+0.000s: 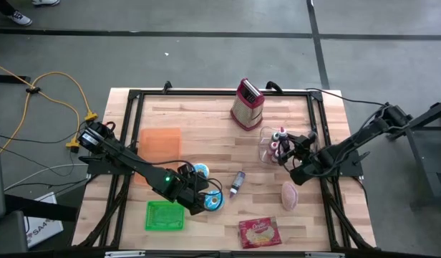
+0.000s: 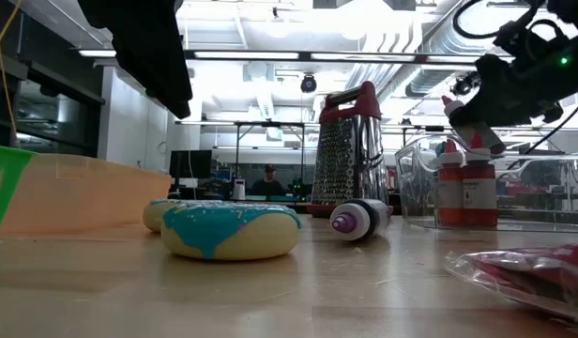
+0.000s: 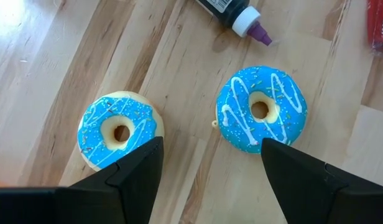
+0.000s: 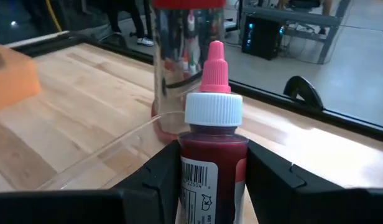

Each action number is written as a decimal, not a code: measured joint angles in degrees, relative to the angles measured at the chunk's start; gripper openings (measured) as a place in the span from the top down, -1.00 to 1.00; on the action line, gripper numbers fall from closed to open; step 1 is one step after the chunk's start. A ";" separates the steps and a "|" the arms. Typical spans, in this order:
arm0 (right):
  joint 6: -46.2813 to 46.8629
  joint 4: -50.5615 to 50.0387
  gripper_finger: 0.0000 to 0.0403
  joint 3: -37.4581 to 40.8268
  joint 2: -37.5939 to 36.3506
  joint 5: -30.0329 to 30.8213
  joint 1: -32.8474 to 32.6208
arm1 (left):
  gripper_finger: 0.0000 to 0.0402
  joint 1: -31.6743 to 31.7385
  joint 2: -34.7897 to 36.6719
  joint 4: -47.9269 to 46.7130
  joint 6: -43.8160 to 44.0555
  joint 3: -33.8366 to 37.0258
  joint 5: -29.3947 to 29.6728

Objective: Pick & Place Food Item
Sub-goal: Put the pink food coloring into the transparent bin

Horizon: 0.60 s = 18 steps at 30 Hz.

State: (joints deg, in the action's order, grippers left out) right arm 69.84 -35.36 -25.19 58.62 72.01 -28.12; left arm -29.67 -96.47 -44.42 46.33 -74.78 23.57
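Observation:
Two blue-iced doughnuts lie flat on the wooden table, one (image 3: 119, 129) (image 1: 200, 170) and the other (image 3: 261, 109) (image 1: 215, 202). My left gripper (image 3: 210, 163) (image 1: 200, 190) hovers open above them, one finger over each, touching neither. At the table's right, my right gripper (image 4: 211, 171) (image 1: 285, 149) is shut on a red bottle (image 4: 212, 155) with a white cap and pink nozzle, by the clear container (image 1: 269, 143). In the low view this gripper (image 2: 472, 117) hangs over the red bottles (image 2: 463, 183) in the container. My right gripper pinches the red bottle's body just below the white cap (image 4: 211, 149) between its two fingers, one on each side. The fingers come in roughly level from the table's right. The bottle is tilted in the hold. Its base is hidden by the gripper.
A metal grater (image 1: 247, 104) stands at the far edge. A purple-capped bottle (image 1: 237, 183) lies at the centre. A green basket (image 1: 165, 215) and an orange container (image 1: 160, 143) are on the left. A pink item (image 1: 290, 195) and a red packet (image 1: 258, 232) lie near the front right.

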 joint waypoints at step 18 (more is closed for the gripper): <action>33.00 -14.25 0.28 -0.02 16.51 -2.69 0.00 | -0.30 -1.03 0.00 0.06 0.05 0.00 0.00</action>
State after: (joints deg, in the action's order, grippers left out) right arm 102.84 -49.62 -25.21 75.12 69.32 -28.12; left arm -30.70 -96.47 -44.37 46.38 -74.78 23.57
